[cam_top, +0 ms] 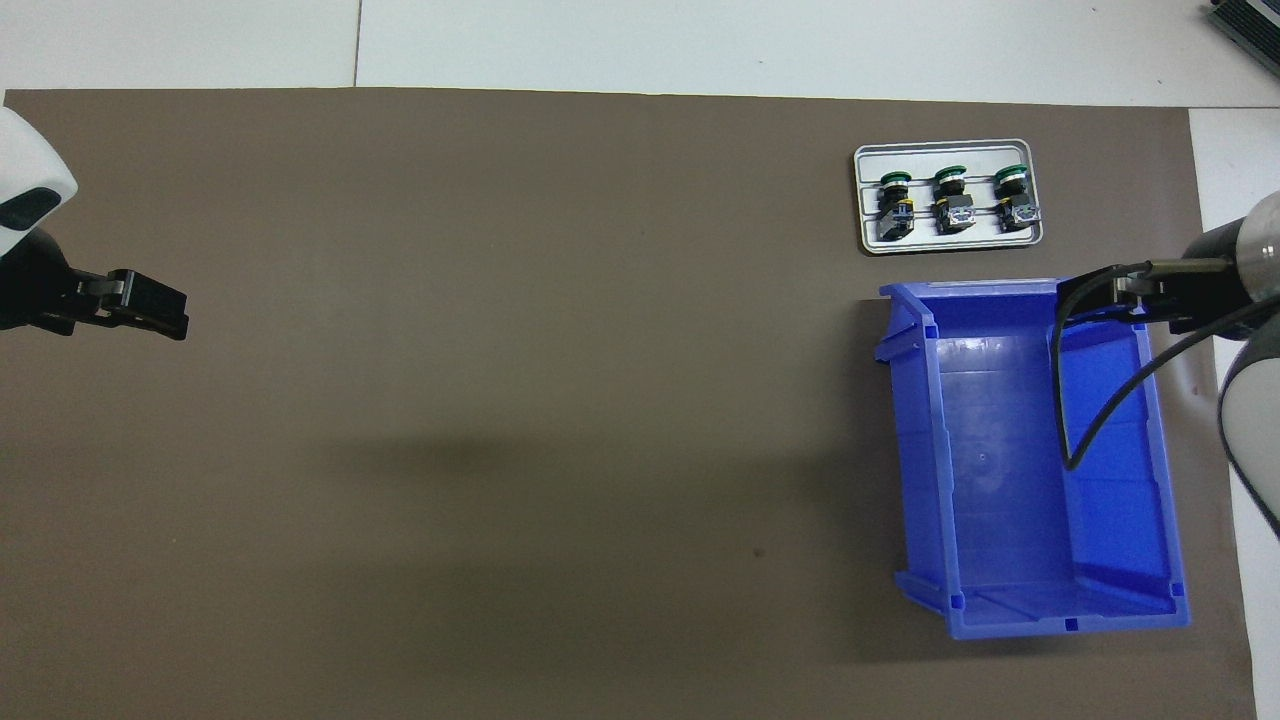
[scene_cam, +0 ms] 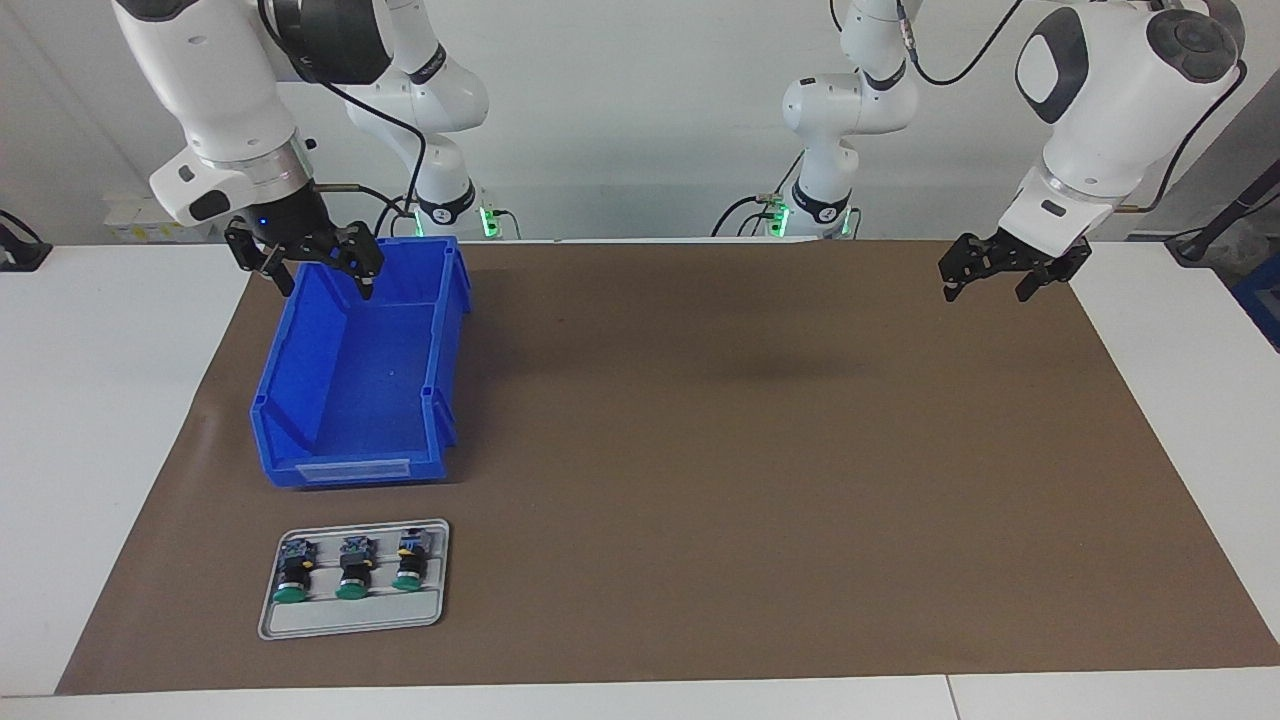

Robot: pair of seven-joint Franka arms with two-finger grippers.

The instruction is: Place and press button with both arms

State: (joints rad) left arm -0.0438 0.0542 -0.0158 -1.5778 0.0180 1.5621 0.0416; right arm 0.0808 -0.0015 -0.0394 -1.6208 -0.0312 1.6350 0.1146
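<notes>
Three green-capped buttons (scene_cam: pixel 351 570) (cam_top: pixel 952 200) lie side by side in a small grey tray (scene_cam: pixel 350 620) (cam_top: pixel 945 243) at the right arm's end of the table. They lie farther from the robots than the blue bin (scene_cam: pixel 300 380) (cam_top: pixel 915 450). My right gripper (scene_cam: pixel 325 285) hangs open and holds nothing, over the bin's end nearest the tray. My left gripper (scene_cam: pixel 985 292) (cam_top: pixel 150 305) hangs open and holds nothing, above the brown mat (scene_cam: pixel 750 450) at the left arm's end. Neither gripper touches a button.
The blue bin has nothing in it and stands on the mat between the tray and the right arm's base. A black cable (cam_top: pixel 1065 400) from the right arm loops over the bin. White tabletop (scene_cam: pixel 110 400) borders the mat.
</notes>
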